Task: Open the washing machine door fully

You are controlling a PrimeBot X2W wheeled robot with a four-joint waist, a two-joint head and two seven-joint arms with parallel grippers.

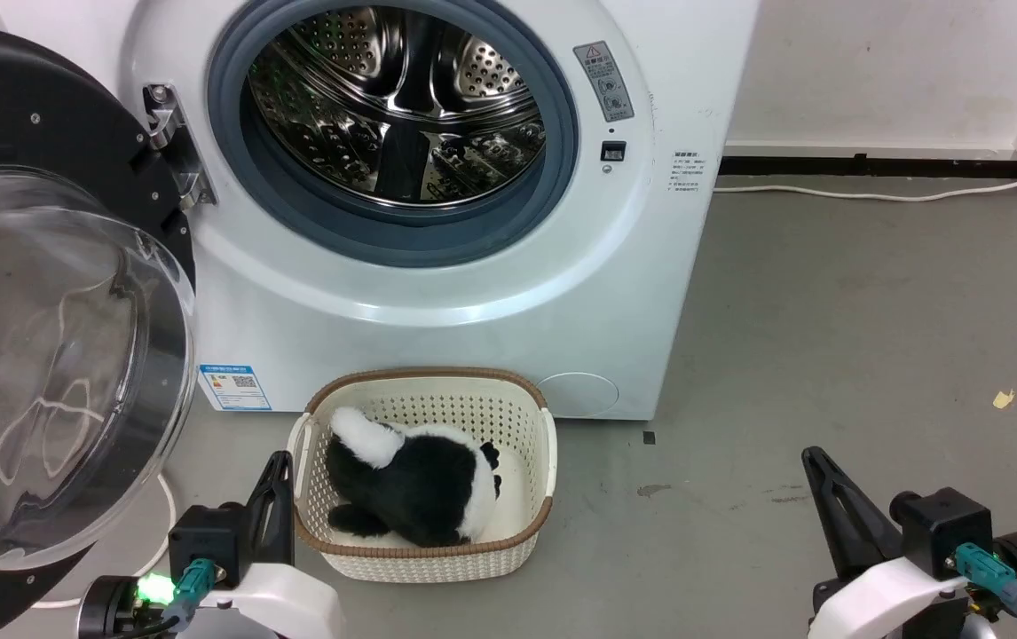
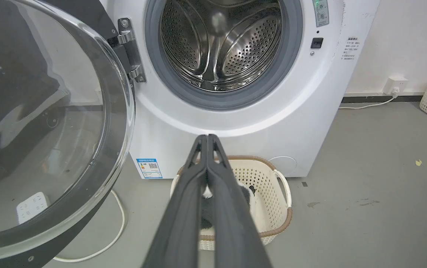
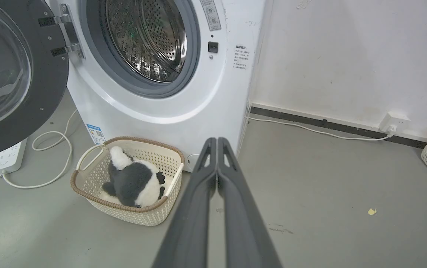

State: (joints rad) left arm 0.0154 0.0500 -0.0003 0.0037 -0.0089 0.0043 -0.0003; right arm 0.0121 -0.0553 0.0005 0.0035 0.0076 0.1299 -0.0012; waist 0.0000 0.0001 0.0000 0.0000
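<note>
Grey floor, white wall; washing machine door swung wide at left of washing machine. Left fingers and right fingers pressed together, empty. Right wrist view adds power strip below door.

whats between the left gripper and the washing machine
A cream basket holding a black-and-white plush toy sits between the left gripper and the washing machine, shown in the left wrist view.

I make out no words. Big white front-loading washing machine: grey warning label, triangle sign, 2 o'clock of drum opening. Blue-and-white sticker, QR code, 7 o'clock. Small black text block, 3 o'clock, illegible.
</note>
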